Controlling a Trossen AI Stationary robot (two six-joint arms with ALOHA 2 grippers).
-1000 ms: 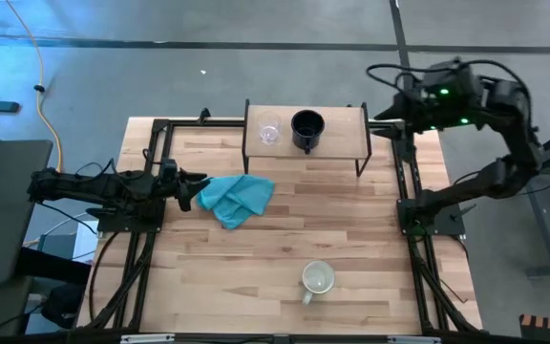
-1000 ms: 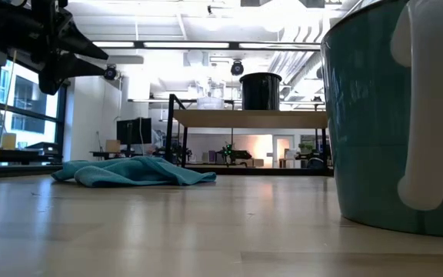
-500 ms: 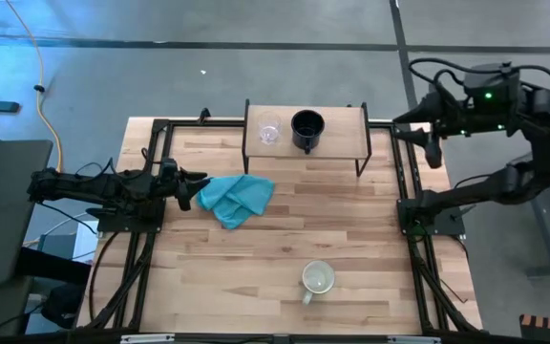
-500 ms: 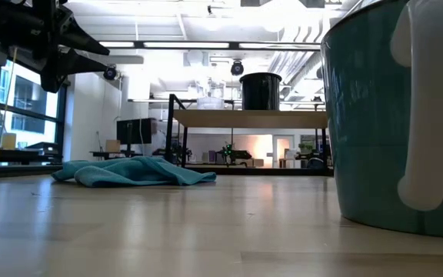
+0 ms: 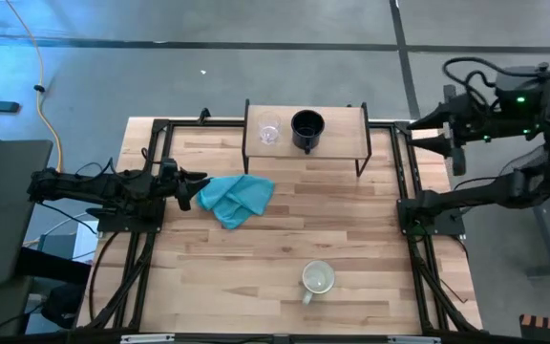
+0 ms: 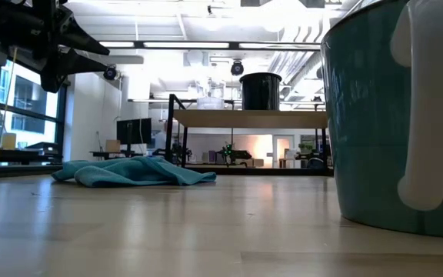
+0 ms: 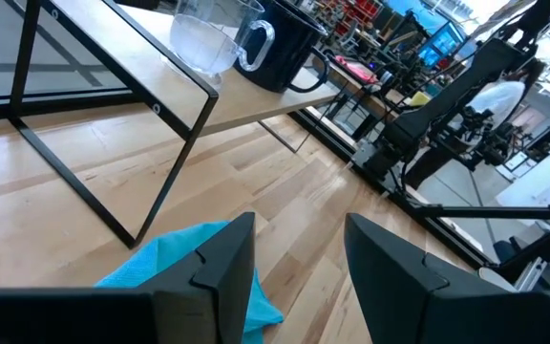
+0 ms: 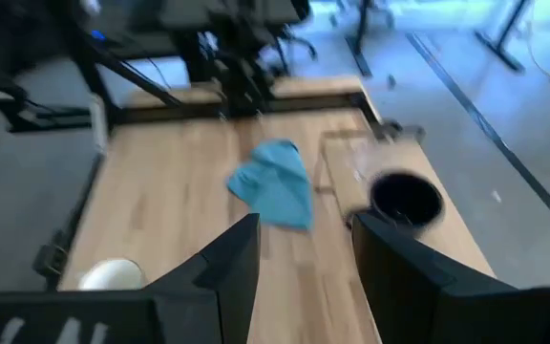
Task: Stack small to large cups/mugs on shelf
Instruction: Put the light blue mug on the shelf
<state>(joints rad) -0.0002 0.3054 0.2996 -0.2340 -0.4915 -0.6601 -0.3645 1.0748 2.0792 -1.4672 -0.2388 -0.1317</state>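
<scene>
From where I stood, the low light-wood shelf on thin black legs (image 5: 305, 131) sat at the far edge of the big wooden tabletop (image 5: 285, 239), near the middle. Two vessels were on it side by side: the small clear glass cup (image 5: 269, 129) to the left and the black handled mug (image 5: 306, 128) to its right, close together. In the left wrist view they also showed next to each other on the board, the glass cup (image 7: 203, 40) nearer and the black mug (image 7: 285, 43) just behind it.

The pale grey-white handled mug (image 5: 316, 278) stood alone on the tabletop toward the near edge, well apart from the shelf, upright with its handle toward the near edge. It filled the right side of the low view (image 6: 394, 115), looking teal there.

A crumpled teal cloth (image 5: 237, 198) lay on the tabletop between the shelf and the left side.

The left gripper (image 5: 193, 185) hung at the table's left edge, just beside the cloth, its two dark fingers (image 7: 220, 263) parted and holding nothing. The right gripper (image 5: 439, 139) was raised beyond the table's right edge, off the far right corner, well clear of the shelf; its fingers (image 8: 229, 272) stood apart and empty too.
</scene>
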